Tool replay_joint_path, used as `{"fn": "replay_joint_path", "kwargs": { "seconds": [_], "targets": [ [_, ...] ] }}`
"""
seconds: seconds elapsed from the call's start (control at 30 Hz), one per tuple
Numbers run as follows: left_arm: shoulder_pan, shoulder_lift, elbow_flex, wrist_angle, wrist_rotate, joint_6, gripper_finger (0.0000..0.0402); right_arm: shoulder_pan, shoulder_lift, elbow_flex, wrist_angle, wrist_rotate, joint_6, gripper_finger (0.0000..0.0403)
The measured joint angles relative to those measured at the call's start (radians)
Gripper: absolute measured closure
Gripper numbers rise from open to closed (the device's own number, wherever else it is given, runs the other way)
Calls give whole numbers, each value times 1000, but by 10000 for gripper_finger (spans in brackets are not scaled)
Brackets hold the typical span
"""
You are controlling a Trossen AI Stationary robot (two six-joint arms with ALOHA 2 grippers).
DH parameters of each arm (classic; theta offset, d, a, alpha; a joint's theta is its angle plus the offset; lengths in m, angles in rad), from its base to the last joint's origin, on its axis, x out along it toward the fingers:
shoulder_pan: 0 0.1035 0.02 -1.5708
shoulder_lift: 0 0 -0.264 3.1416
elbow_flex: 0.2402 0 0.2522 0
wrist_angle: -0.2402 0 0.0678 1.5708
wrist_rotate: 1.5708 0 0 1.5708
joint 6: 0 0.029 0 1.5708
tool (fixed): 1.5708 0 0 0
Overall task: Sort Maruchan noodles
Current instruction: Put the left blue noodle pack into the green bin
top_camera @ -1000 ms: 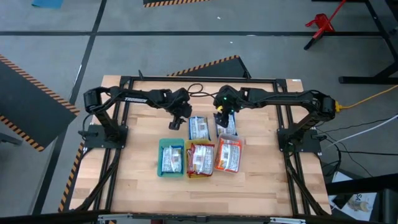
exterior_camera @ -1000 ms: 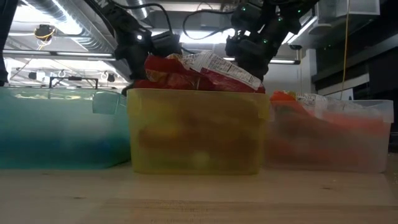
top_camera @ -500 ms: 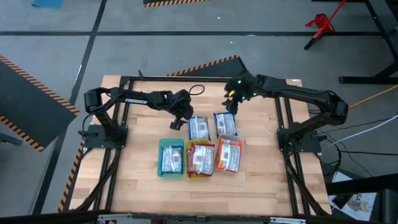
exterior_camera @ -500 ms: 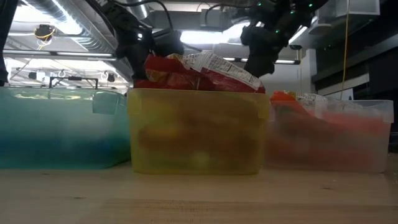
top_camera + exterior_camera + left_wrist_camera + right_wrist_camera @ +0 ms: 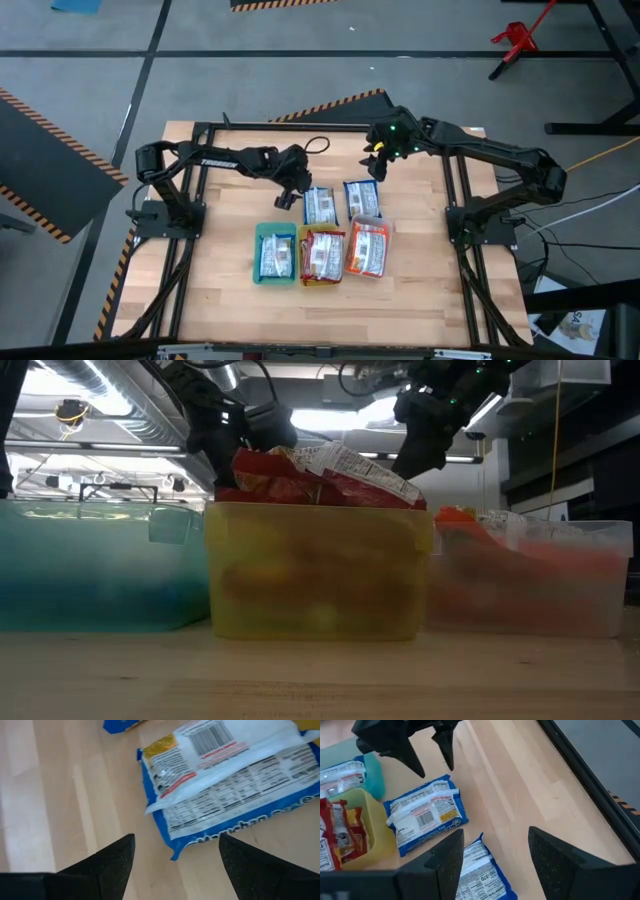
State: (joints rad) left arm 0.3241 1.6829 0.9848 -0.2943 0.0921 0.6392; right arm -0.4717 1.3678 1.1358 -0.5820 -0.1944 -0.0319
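Three trays sit in a row on the wooden desk (image 5: pixel 400 300): the green tray (image 5: pixel 258 252) with a blue-and-white packet (image 5: pixel 276 258) in it, the yellow tray (image 5: pixel 301 280) piled with dark red packets (image 5: pixel 322 256), and the clear tray (image 5: pixel 380 222) holding orange-and-white packets (image 5: pixel 367 249). In the low view the red packets heap up above the yellow tray's rim, one tilted across the top.

Just behind the trays, two more blue-and-white packets lie flat on the desk, side by side and label-down: one (image 5: pixel 319 206) behind the yellow tray, the other (image 5: pixel 360 198) behind the clear tray and running right up to its rim.

The left end effector (image 5: pixel 285 196) hovers low beside the first loose packet, its fingers (image 5: pixel 107 865) spread wide apart with nothing between them; its wrist view has the packet's blue corner lying just past the gap.

The right end effector (image 5: pixel 378 166) hangs higher, toward the back of the desk, above and behind the second loose packet. Its fingers (image 5: pixel 451 857) stand apart too, and they carry nothing. Its wrist view looks down on both loose packets and the left arm's dark fingers beyond.
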Motion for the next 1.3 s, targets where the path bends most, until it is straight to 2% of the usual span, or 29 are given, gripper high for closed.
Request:
{"fn": "replay_joint_path", "kwargs": {
  "seconds": [0.23, 0.53, 0.67, 0.77, 0.9, 1.13, 1.3],
  "targets": [
    [7, 0, 0, 0, 47, 3, 118, 0, 0, 0, -24, 0, -22, 194],
    [10, 28, 4, 29, 48, 18, 118, 0, 0, 0, -24, 0, -26, 194],
    [1, 88, 49, 3, 33, 22, 118, 0, 0, 0, -31, 0, -26, 194],
    [-11, 124, 86, -15, -28, 24, 118, 0, 0, 0, -40, 0, -26, 194],
    [-18, 153, 120, -27, -21, 26, 118, 0, 1, 0, -65, -1, -26, 194],
    [-17, 164, 122, -90, 9, 44, 118, 0, 1, 0, -79, -1, -29, 194],
    [-17, 154, 122, -133, -30, 73, 118, 0, 1, 0, -79, -1, -30, 194]
  ]
}}
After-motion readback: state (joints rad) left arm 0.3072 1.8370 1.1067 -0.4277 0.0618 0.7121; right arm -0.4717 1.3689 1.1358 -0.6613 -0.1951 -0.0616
